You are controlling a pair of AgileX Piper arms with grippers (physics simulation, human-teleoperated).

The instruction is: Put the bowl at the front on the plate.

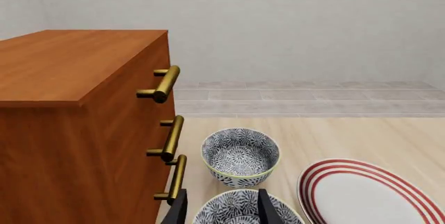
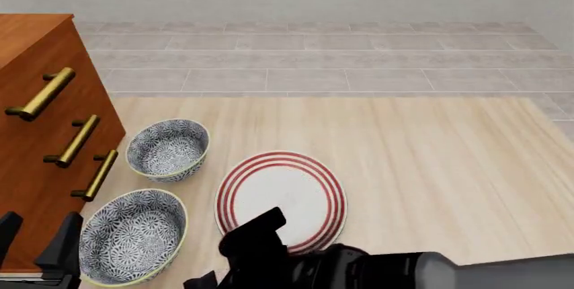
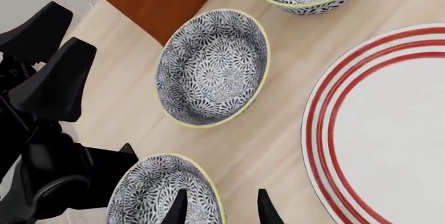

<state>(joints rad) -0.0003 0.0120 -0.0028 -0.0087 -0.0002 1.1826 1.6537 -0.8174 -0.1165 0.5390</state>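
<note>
- Jaws of the right gripper (image 3: pixel 219 207) gape astride the rim of the bowl (image 3: pixel 154 195), gripping nothing.
- Left gripper (image 1: pixel 222 206): jaws apart, empty.
- Bowl sits on the table (image 3: pixel 278 140), apart from the plate (image 3: pixel 389 130).

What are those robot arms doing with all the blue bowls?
They're moving one bowl onto the big red-ringed plate. Three matching bowls sit in a row beside a wooden drawer cabinet. The right gripper is open, one finger inside and one outside the rim of the front bowl, ready to pinch it. Nothing is lifted yet, and the plate is bare. The left gripper is open near the middle bowl, holding nothing.
</note>
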